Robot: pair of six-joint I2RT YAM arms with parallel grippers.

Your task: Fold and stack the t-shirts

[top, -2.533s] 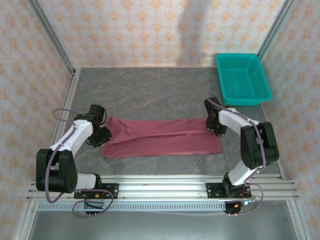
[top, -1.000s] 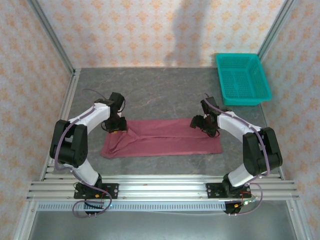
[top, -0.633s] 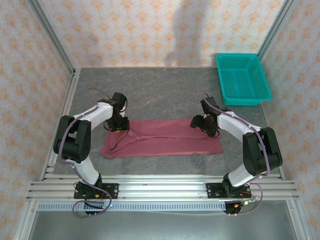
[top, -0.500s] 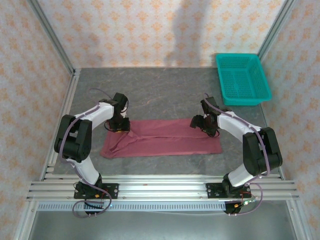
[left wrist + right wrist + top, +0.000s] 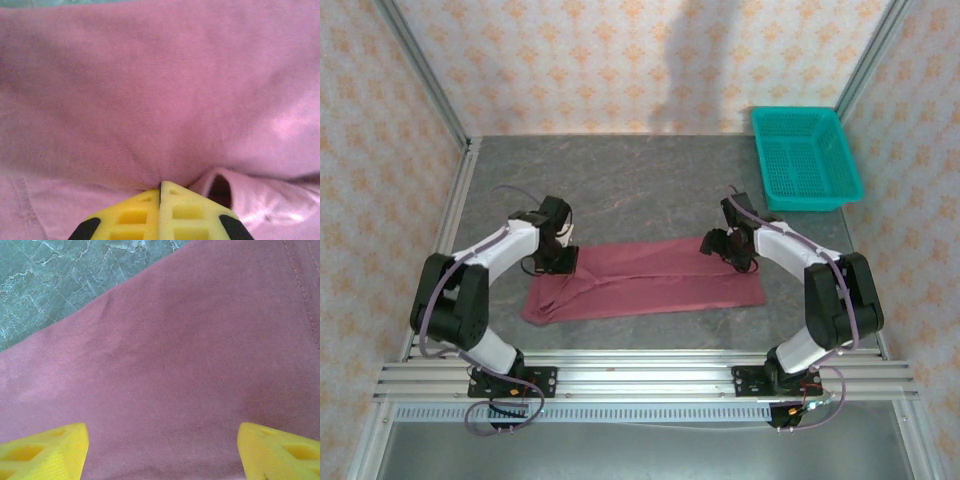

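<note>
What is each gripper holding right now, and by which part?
The left gripper is shut on the maroon t-shirt, pinching a fold of fabric near its far left corner. The right gripper stands open over the shirt's right end, holding nothing.

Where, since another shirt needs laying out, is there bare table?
Widest: the table strip behind the shirt, left of the basket. A narrower strip lies between shirt and front rail. Crowded: mid-table, left gripper and right gripper at the shirt.

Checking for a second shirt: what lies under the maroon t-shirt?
The t-shirt lies on the grey table, which shows bare all around it; anything beneath the cloth itself is covered.
</note>
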